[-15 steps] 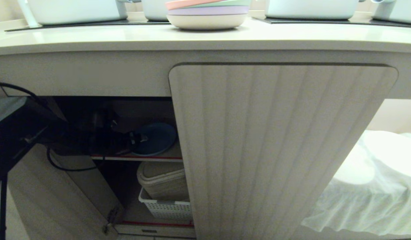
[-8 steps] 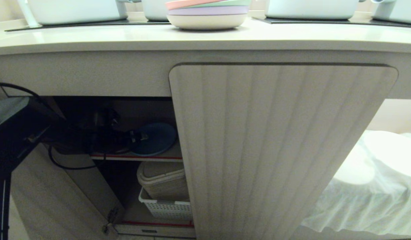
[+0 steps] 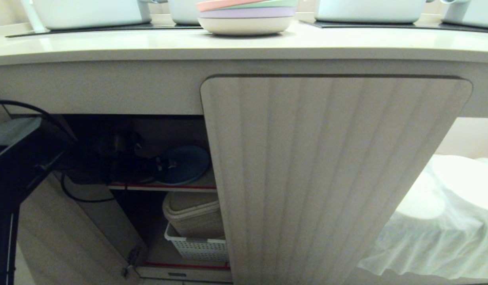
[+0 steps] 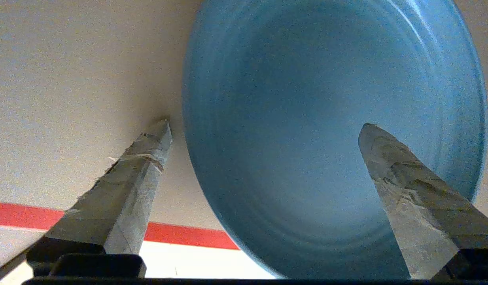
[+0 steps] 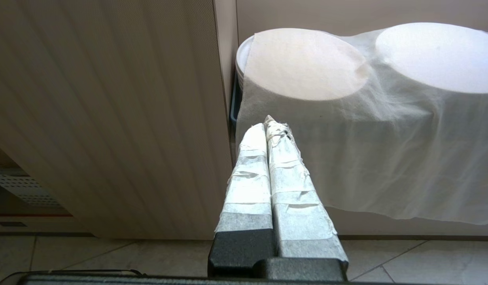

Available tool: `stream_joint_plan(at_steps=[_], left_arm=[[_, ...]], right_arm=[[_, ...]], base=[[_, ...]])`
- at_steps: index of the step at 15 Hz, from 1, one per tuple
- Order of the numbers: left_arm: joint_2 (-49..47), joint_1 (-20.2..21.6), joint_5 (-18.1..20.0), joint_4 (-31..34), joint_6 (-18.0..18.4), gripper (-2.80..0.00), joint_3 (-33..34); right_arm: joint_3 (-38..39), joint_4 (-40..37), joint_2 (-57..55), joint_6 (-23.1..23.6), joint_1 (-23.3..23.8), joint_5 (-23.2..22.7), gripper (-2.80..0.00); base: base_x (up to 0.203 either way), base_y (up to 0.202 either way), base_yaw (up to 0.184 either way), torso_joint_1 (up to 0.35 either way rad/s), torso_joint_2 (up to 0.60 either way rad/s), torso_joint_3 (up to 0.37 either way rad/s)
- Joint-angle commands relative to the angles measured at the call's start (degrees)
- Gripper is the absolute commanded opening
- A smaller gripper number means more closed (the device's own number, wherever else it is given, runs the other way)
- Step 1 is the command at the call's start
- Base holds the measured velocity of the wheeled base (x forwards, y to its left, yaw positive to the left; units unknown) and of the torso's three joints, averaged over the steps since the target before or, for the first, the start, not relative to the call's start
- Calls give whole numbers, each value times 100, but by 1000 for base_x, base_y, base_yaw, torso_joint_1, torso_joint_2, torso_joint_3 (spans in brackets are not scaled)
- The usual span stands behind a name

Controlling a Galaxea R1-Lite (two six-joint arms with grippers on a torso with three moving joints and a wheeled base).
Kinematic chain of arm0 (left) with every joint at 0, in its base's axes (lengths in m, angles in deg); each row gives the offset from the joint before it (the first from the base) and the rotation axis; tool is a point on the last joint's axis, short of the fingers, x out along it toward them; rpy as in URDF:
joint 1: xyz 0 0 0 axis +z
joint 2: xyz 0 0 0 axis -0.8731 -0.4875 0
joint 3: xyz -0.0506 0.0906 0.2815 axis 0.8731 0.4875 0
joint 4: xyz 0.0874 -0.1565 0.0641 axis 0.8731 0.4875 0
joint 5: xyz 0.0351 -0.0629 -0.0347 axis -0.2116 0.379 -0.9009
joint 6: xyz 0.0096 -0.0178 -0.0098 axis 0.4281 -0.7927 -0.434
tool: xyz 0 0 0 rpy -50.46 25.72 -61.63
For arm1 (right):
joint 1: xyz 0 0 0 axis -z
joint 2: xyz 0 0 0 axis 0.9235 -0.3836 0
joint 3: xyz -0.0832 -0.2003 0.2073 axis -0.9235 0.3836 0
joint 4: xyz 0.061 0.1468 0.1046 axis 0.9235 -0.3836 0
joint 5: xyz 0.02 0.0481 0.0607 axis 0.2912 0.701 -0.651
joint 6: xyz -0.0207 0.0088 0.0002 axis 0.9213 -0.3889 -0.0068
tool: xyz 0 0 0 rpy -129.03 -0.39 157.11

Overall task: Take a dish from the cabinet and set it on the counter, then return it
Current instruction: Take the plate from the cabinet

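I had the left gripper (image 4: 263, 126) reaching into the open side of the cabinet (image 3: 331, 170), jaws spread wide, one finger over the dish (image 4: 331, 130) and the other beside its rim, gripping nothing. The blue dish lay flat on the inner shelf (image 3: 196, 185), above a white basket (image 3: 196, 247). My right gripper (image 5: 270, 130) hung parked outside the closed door, fingers pressed together. The pastel plates (image 3: 246, 16) sat on the counter (image 3: 149, 43).
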Motion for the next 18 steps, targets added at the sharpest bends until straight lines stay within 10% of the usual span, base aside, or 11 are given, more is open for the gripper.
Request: stream_joint_plan(at_steps=[1, 18], left_arm=[[-62, 16, 7, -12, -15, 0, -23], [-202, 157, -103, -3, 271, 0, -214]], right_arm=[[1, 0, 0, 0, 0, 0, -280], [1, 0, 0, 0, 0, 0, -280]], base=[[0, 0, 0, 0, 0, 0], [0, 0, 0, 0, 0, 0]])
